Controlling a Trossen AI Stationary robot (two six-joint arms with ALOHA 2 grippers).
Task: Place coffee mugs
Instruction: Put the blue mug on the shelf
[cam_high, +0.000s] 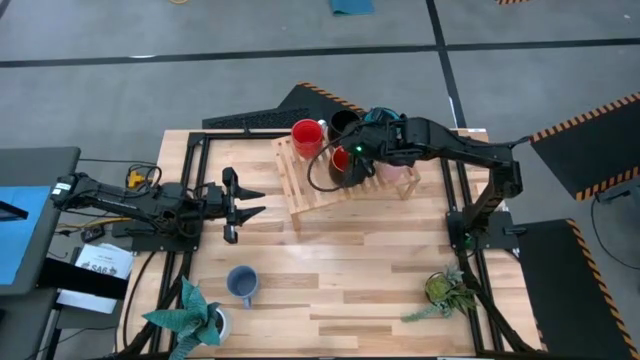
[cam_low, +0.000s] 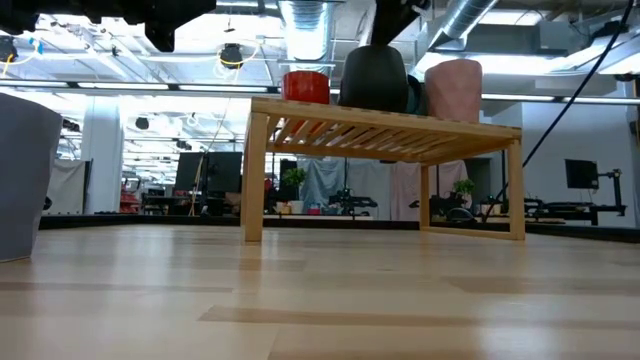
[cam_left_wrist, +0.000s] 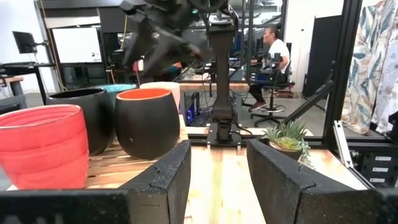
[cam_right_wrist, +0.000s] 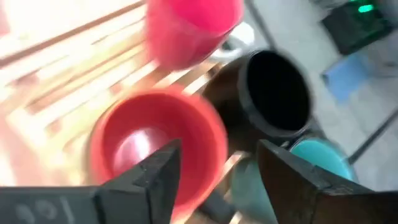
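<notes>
Taking the wooden rack (cam_high: 345, 178) as my landmark: nearest me, well short of the rack on the bare surface (cam_high: 350, 280), I see the light blue mug (cam_high: 241, 283) standing upright, mouth up, handle side I cannot tell. Potted plants flank it, one (cam_high: 190, 318) just beside it and another (cam_high: 445, 290) off toward the right arm's base. My left gripper (cam_high: 252, 203) waits to the left of the rack, jaws spread and empty. On the rack stand the red mug (cam_high: 307, 138) at its left end, the black mug (cam_high: 343, 123) behind, the orange-lined dark mug (cam_left_wrist: 147, 122) in front and the pink mug (cam_high: 395, 172) to the right, all upright. My right gripper (cam_right_wrist: 214, 168) hovers over them, jaws spread.
</notes>
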